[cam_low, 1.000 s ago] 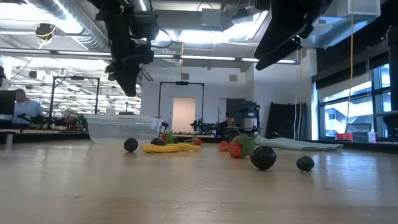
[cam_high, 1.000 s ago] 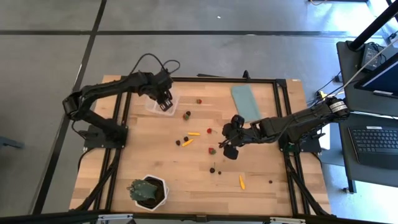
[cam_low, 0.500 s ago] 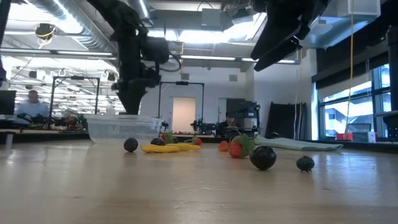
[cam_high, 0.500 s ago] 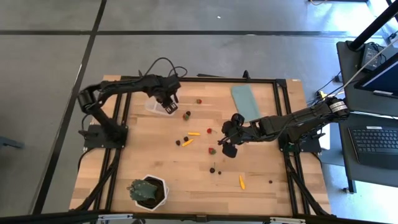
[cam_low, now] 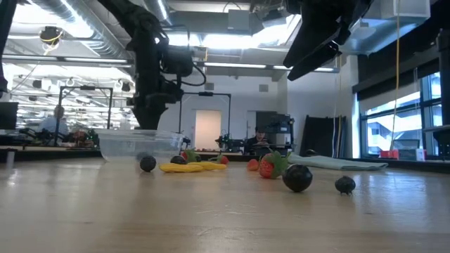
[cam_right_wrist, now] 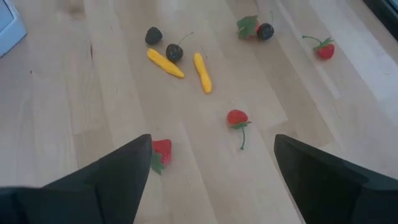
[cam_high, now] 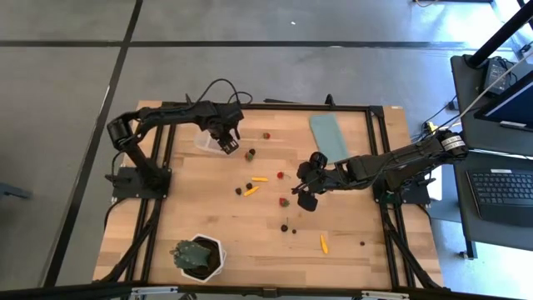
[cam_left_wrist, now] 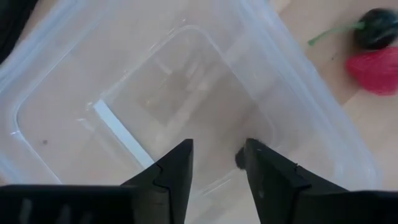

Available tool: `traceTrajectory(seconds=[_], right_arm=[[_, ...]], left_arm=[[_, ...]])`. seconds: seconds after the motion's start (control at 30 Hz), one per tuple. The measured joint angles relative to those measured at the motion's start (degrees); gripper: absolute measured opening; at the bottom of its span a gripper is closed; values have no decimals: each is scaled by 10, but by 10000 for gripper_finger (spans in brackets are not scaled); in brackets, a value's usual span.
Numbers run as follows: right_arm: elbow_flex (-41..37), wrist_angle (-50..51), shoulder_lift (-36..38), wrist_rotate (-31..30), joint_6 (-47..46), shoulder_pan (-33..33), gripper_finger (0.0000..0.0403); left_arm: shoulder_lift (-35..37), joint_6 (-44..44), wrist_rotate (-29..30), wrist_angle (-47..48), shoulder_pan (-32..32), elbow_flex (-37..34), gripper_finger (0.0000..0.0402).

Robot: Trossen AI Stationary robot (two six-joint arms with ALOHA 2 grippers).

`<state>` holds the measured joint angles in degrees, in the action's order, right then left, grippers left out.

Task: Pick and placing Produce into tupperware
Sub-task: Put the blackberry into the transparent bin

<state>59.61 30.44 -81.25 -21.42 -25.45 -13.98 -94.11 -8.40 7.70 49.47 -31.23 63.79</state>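
Observation:
The clear tupperware (cam_high: 206, 139) stands near the table's far left, and its floor fills the left wrist view (cam_left_wrist: 155, 93). My left gripper (cam_high: 225, 143) hangs over its right side, fingers narrowly open (cam_left_wrist: 219, 163), low over the tub in the low view (cam_low: 150, 116). Tiny produce pieces lie scattered mid-table: a red one (cam_high: 266, 135), a dark one (cam_high: 251, 153), an orange one (cam_high: 260, 178), a strawberry (cam_high: 284, 201). My right gripper (cam_high: 303, 194) hovers wide open (cam_right_wrist: 211, 186) above the table beside that strawberry (cam_right_wrist: 160, 151). My left gripper points down into the tupperware. A small dark piece (cam_left_wrist: 239, 159) shows right beside one fingertip (cam_left_wrist: 255, 155), and I cannot tell whether the finger touches it or whether it lies on the tub's floor.
A folded teal cloth (cam_high: 329, 137) lies at the far right of the table. A green plant in a white pot (cam_high: 198, 257) stands by the near left edge. More pieces lie near the front: a dark one (cam_high: 285, 227) and an orange one (cam_high: 323, 242).
My left gripper has come down toward the tupperware and shifted a little toward the table's right, while that arm's elbow swung inward. The right arm has kept still and the produce has not moved.

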Motion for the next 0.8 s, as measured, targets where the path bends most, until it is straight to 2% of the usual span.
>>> traceTrajectory(seconds=[0.1,0.27,0.4,0.6,0.8], right_arm=[[0,0,0,0,0,0,339],[0,0,0,0,1,0,339],[0,-1,0,0,2,0,339],[0,-4,0,0,3,0,339],[0,-7,0,0,3,0,339]], left_arm=[[38,3,-16,-4,15,0,140],[115,29,-105,-27,67,0,135],[161,40,-145,-28,125,0,126],[189,65,-156,-25,212,0,121],[178,53,-161,-23,276,0,151]])
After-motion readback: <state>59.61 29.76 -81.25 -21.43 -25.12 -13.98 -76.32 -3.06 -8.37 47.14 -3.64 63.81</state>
